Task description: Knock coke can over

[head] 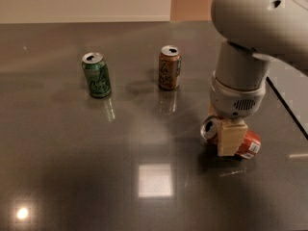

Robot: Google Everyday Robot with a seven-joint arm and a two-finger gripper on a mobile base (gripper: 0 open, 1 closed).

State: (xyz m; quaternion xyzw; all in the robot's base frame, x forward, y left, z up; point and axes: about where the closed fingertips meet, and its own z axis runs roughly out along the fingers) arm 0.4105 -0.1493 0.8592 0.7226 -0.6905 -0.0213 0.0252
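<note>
The coke can (248, 144), dark red-brown with a silver top and a white label patch, lies on its side on the dark table (72, 167) at the right. Its silver top faces left. My gripper (230, 139) hangs from the big grey arm (239, 81) straight down onto the can. Its cream-coloured tip covers the can's middle and touches it. Part of the can is hidden behind the gripper.
A green can (96, 74) stands upright at the back left. A tan-orange can with script lettering (169, 67) stands upright at the back centre. The table's right edge (288, 107) runs diagonally close behind the arm. A bright lamp reflection (155, 180) lies on the table.
</note>
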